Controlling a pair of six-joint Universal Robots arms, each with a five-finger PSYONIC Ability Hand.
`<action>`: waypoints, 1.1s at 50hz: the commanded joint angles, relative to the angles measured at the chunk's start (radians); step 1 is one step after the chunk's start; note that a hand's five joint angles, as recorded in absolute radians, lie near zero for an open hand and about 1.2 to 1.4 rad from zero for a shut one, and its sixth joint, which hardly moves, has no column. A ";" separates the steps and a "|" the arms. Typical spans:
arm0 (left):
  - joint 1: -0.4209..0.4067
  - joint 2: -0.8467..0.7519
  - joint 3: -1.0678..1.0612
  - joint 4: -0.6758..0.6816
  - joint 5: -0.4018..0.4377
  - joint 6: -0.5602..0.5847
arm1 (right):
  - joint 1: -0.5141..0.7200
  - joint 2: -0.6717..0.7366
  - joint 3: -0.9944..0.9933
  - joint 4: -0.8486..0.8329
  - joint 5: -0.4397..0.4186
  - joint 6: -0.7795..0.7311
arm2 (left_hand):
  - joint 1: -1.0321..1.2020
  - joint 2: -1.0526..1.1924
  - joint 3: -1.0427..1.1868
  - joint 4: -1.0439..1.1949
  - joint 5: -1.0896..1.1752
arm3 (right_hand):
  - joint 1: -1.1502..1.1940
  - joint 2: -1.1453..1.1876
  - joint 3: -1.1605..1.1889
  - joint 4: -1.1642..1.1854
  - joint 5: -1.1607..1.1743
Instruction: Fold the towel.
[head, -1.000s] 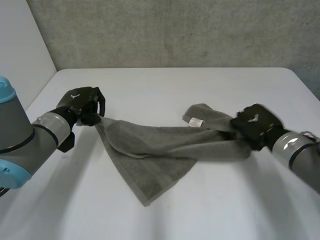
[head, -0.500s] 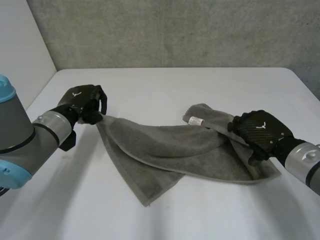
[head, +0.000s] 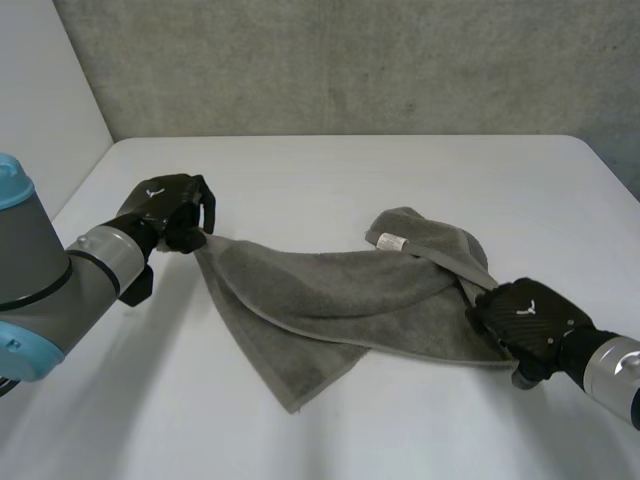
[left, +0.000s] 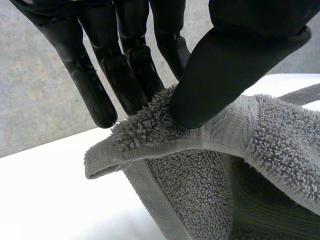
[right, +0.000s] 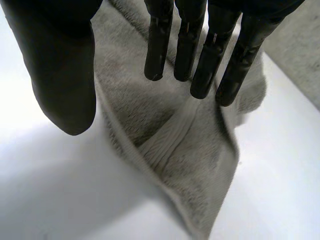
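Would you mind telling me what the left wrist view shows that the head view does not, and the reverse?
The left wrist view adds the grip itself: the left hand pinches a towel corner between thumb and fingers. The head view adds the right hand at the towel's other end, its label and its rumpled spread. Both share the left hand, the towel and the table.

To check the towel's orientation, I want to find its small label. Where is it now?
In the head view, the label lies on the towel, on its bunched far fold, right of centre, nearer the right hand than the left hand.
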 joint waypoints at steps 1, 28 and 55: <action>0.001 -0.001 0.000 0.000 0.000 0.000 | -0.008 0.089 0.011 -0.047 0.003 -0.027 | 0.210 0.180 0.180 0.178 0.200 | 0.018 0.032 0.022 0.022 0.014; 0.001 -0.007 -0.003 0.002 0.003 0.000 | -0.005 0.211 -0.030 -0.198 0.023 -0.027 | 0.210 0.180 0.180 0.178 0.200 | 0.245 0.259 0.249 0.248 0.241; -0.002 0.039 -0.016 -0.015 0.002 0.001 | -0.002 0.073 -0.133 -0.181 0.080 0.066 | 0.210 0.180 0.180 0.178 0.200 | 0.821 0.836 0.825 0.825 0.818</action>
